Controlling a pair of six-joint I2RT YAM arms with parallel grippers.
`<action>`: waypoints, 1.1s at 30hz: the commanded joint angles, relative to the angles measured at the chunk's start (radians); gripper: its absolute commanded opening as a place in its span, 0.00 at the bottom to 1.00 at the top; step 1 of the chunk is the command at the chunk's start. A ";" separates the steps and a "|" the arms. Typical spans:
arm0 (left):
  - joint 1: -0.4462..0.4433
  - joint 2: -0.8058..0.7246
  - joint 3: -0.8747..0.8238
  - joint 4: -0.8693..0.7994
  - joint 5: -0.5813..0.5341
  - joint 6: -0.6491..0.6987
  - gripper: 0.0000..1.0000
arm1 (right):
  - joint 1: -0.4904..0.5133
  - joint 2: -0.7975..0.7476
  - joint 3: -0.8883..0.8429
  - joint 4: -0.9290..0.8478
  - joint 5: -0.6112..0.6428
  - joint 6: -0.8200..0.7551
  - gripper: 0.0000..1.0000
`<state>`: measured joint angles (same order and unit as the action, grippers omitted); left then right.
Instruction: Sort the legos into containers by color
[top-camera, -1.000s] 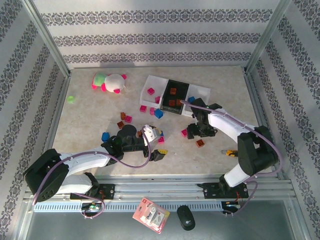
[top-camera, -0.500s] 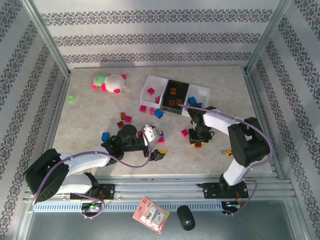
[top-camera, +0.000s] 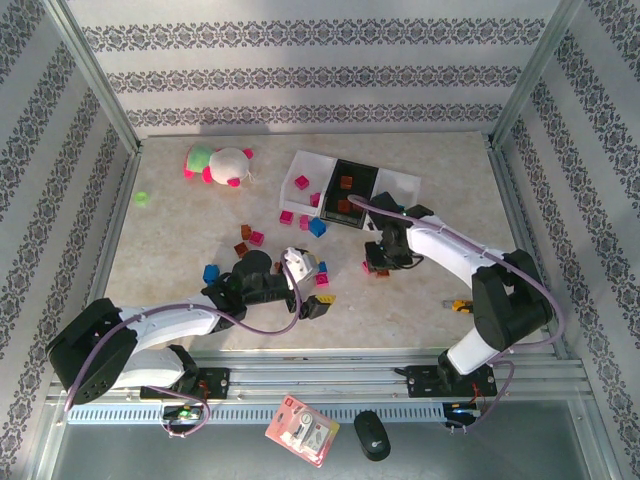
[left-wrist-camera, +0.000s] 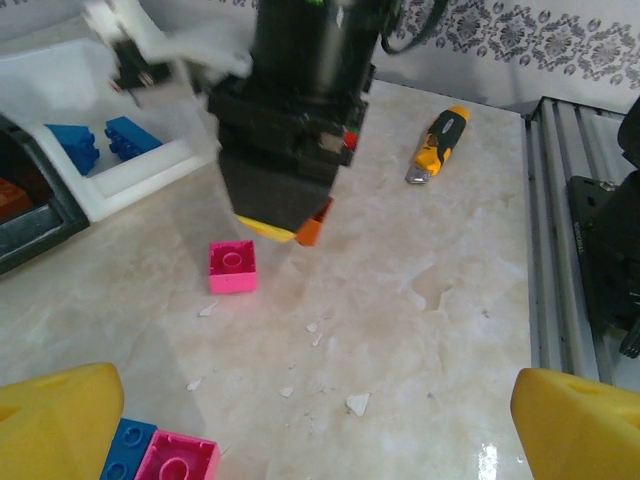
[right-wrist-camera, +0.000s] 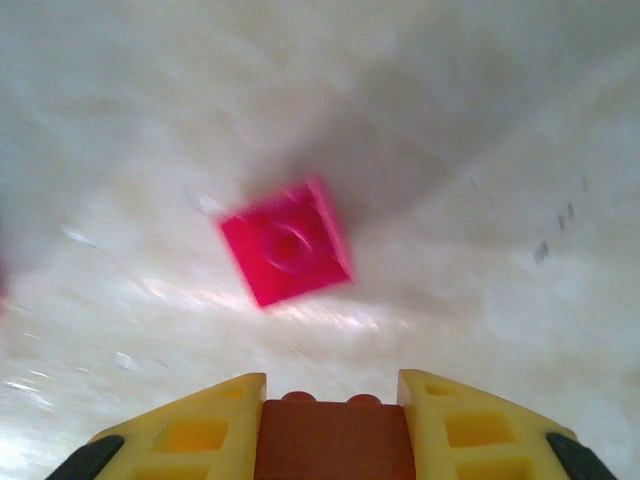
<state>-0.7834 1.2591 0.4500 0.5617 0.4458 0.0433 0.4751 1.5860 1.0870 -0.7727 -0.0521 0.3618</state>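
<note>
My right gripper (top-camera: 382, 264) (right-wrist-camera: 332, 386) is shut on an orange-brown lego (right-wrist-camera: 332, 442), held just above the table. A pink lego (right-wrist-camera: 286, 252) (left-wrist-camera: 232, 266) lies on the table right ahead of it. In the left wrist view the held brick (left-wrist-camera: 313, 232) pokes out under the right gripper's black body. My left gripper (top-camera: 311, 286) (left-wrist-camera: 315, 430) stands open over bare table, with a blue lego (left-wrist-camera: 128, 450) and a pink lego (left-wrist-camera: 176, 462) by its left finger. The containers sit at the back: a white tray (top-camera: 297, 166), a black tray (top-camera: 369, 186) holding orange-brown legos, and a white tray (top-camera: 408, 184) (left-wrist-camera: 130, 185) holding blue legos (left-wrist-camera: 100, 142).
Loose pink, blue and orange-brown legos (top-camera: 257, 238) lie left of centre. A pink-white plush toy (top-camera: 220, 165) and a small green piece (top-camera: 142, 198) sit at the back left. A yellow utility knife (top-camera: 458, 305) (left-wrist-camera: 438, 142) lies at the right, near the metal rail (left-wrist-camera: 575, 200).
My right gripper closed on the orange-brown lego on the table and has carried it up and to the left, toward the pink one. The left arm stayed still.
</note>
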 joint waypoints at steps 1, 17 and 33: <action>0.007 -0.023 -0.015 0.044 -0.040 -0.040 0.99 | 0.021 0.016 0.101 0.077 0.063 0.007 0.25; 0.013 -0.090 -0.047 -0.018 -0.171 -0.065 0.99 | -0.053 0.461 0.614 0.233 0.198 -0.045 0.26; 0.039 -0.073 0.084 -0.270 -0.356 -0.205 0.99 | -0.016 0.247 0.491 0.320 0.194 -0.132 0.85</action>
<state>-0.7658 1.1866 0.4728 0.4156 0.1730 -0.0853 0.4320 1.9579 1.6447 -0.5034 0.1238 0.2646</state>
